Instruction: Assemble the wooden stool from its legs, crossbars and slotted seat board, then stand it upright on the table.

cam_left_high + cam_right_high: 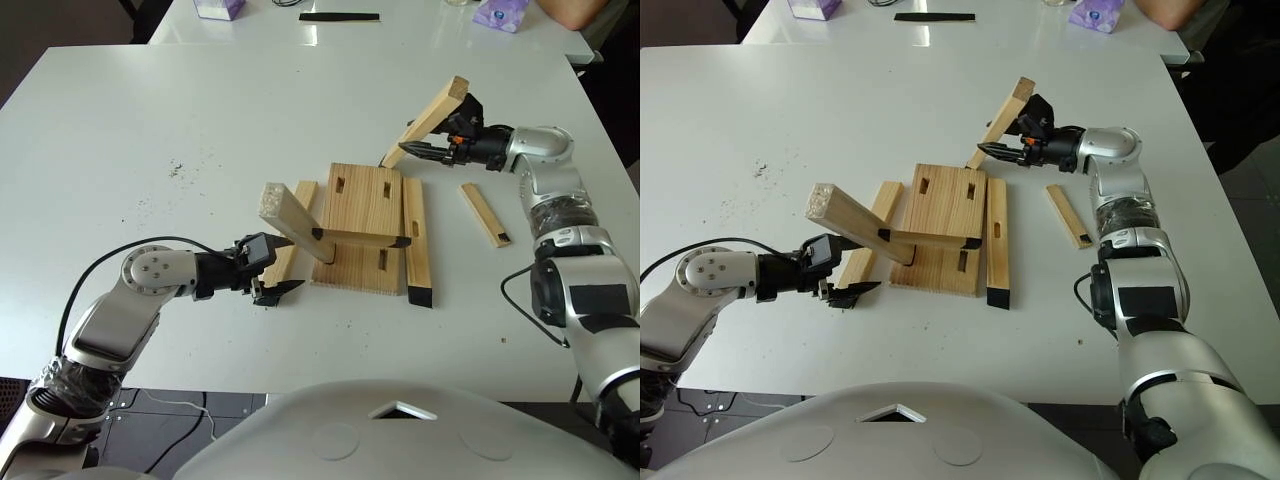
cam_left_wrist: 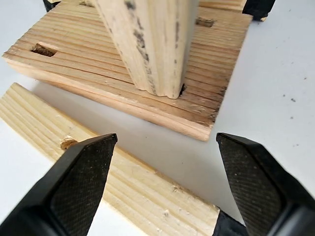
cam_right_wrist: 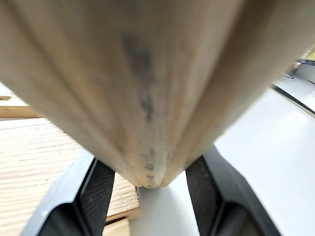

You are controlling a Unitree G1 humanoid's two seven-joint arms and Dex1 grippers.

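The slotted seat board (image 1: 362,200) lies flat at mid-table. A tilted leg (image 1: 290,218) stands with its foot on the board (image 2: 216,64), joined to a crossbar (image 1: 365,240) lying across it. My left gripper (image 1: 276,291) is open and empty beside the board's near-left corner, over a second leg (image 2: 123,191) that lies flat on the table. The tilted leg (image 2: 152,44) rises just beyond its fingers (image 2: 83,187). My right gripper (image 1: 412,146) is shut on a third leg (image 1: 432,115), held slanted at the board's far-right corner; that leg (image 3: 147,73) sits between its pads.
Another leg with a black tip (image 1: 416,245) lies along the board's right edge. A loose short crossbar (image 1: 485,213) rests further right. Dark specks (image 1: 178,170) dot the table at the left. A black strip (image 1: 340,17) and tissue packs (image 1: 500,14) sit at the far edge.
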